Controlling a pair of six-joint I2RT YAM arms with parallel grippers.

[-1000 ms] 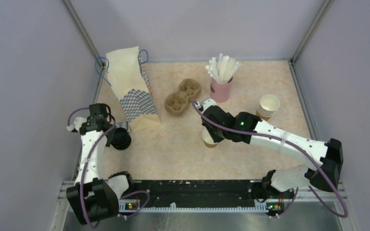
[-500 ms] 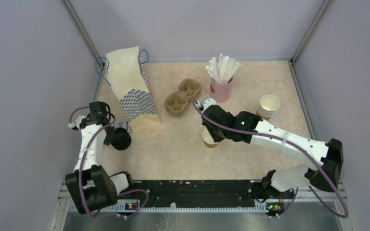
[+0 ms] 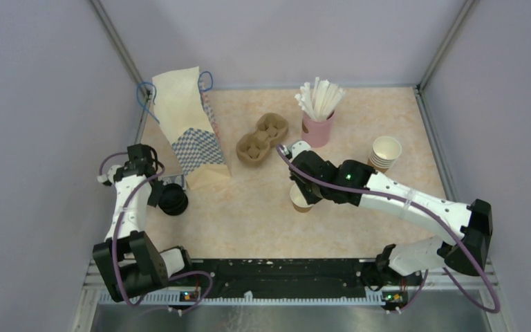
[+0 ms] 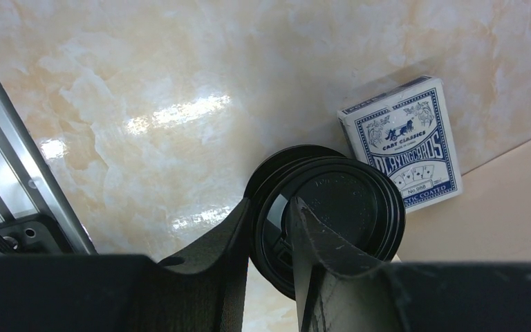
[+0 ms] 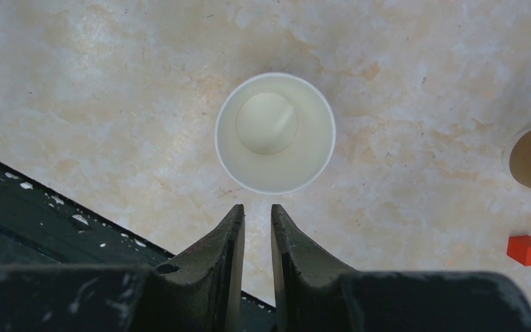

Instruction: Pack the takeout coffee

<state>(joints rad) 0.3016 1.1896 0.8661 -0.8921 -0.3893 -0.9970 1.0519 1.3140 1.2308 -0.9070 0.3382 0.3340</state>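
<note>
left claw (image 4: pixel 268 207) straddles the rim of the black lid (image 4: pixel 346 207), 1 finger outside, 1 inside; cannot tell if it pinches. the lid sits near the worktop's (image 3: pixel 249 221) left edge, just beside a card box (image 4: pixel 404 142) and near the paper bag (image 3: pixel 190 131). right claw (image 5: pixel 256 211), slightly spread and empty, hangs over the open paper cup (image 5: pixel 275 131) mid-worktop, well apart from a red block (image 5: pixel 527 250).
</note>
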